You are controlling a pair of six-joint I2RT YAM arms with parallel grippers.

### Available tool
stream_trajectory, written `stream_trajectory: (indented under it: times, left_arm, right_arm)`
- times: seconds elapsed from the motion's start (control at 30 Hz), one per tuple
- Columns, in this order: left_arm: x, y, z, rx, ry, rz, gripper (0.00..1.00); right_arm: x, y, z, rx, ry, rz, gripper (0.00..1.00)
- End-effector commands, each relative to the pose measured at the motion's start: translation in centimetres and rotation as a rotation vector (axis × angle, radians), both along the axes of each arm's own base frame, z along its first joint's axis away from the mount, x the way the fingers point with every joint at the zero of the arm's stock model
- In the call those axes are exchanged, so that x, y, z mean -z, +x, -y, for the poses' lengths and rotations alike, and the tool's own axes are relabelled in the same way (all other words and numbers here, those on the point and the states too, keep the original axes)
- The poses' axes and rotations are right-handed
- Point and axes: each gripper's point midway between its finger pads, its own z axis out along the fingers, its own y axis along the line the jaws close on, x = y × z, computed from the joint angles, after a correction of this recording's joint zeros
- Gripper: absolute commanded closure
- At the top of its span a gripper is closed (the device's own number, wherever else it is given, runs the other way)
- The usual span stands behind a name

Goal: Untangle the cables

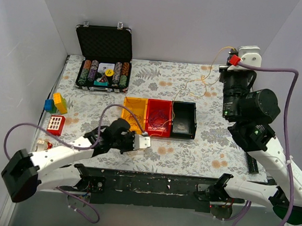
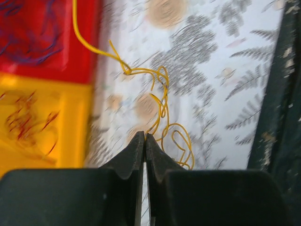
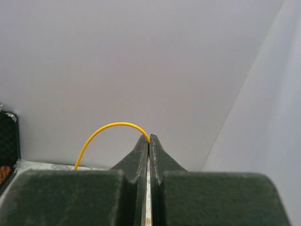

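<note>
right gripper [image 3: 148, 139] on thin, seemingly curly yellow cable [image 3: 110, 125]

An open case [image 1: 103, 57] stood at the table's [image 1: 211, 149] far left corner, with chips [image 1: 103, 73] in its near half. Toy blocks [image 1: 56, 104] sat by the left edge, a smaller block [image 1: 56, 124] just nearer. Three trays stood side by side mid-table: left tray [image 1: 132, 110], middle tray [image 1: 158, 115], right tray [image 1: 184, 119]. Strands [image 2: 28, 120] lay in the left and middle trays. The left gripper [image 1: 148, 140] sat just before those two, toward the near edge, with a cable [image 2: 160, 94] held in its tips. The cable ran across the middle tray and up to the right gripper [image 1: 231, 59], which pinched it above the far right corner.
</note>
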Motion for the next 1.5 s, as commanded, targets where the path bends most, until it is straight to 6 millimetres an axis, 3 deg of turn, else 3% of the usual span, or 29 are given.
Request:
stream_trajectory:
  times: [0.0,0.1,0.17,0.37,0.6,0.7,0.8,0.97,1.03,1.13,1.3,1.47]
  left_arm:
    - [-2.0,0.9,-5.5,-0.087,0.072,0.09,1.0]
    - [-0.9,-0.5,-8.0,-0.091,0.106,0.115,1.0]
    - [1.0,-1.3,-9.9,-0.083,0.167,0.125,1.0]
    - [5.8,-1.0,-14.6,-0.168,0.369,0.173,1.0]
    - [6.3,0.8,-14.9,-0.266,0.396,0.185,1.0]
    - [6.1,1.4,-14.8,-0.295,0.384,0.182,1.0]
    - [3.7,2.3,-12.8,-0.296,0.283,0.199,1.0]
    - [-3.3,4.4,-9.1,-0.253,0.086,0.311,1.0]
    - [-6.5,4.2,-7.6,-0.19,-0.005,0.358,1.0]
    - [-9.5,3.6,-6.7,-0.113,-0.07,0.415,1.0]
    - [-12.5,3.3,-6.5,-0.042,-0.102,0.516,1.0]
    - [-14.3,3.2,-6.2,-0.004,-0.117,0.56,1.0]
  right_arm:
    - [-4.9,-2.2,4.5,0.106,0.109,0.121,0.99]
    - [-6.0,-2.3,4.8,0.122,0.112,0.135,0.99]
    - [-6.8,-2.2,4.7,0.128,0.1,0.144,0.99]
    - [-9.4,-2.6,6.3,0.242,0.048,0.185,0.99]
    - [-12.5,-4.6,10.4,0.396,0.039,0.256,0.99]
    - [-13.2,-4.9,10.6,0.374,0.065,0.27,0.99]
    - [-12.2,-3.5,8.6,0.303,0.056,0.236,0.99]
    - [-8.8,-0.8,4.9,0.21,0.017,0.163,0.99]
    - [-8.1,-0.4,4.5,0.207,0.011,0.158,0.99]
    - [-7.7,0.1,3.9,0.2,0.001,0.155,0.99]
    - [-7.2,1.1,2.8,0.18,-0.004,0.147,0.99]
    - [-6.0,2.5,1.2,0.15,-0.016,0.121,0.99]
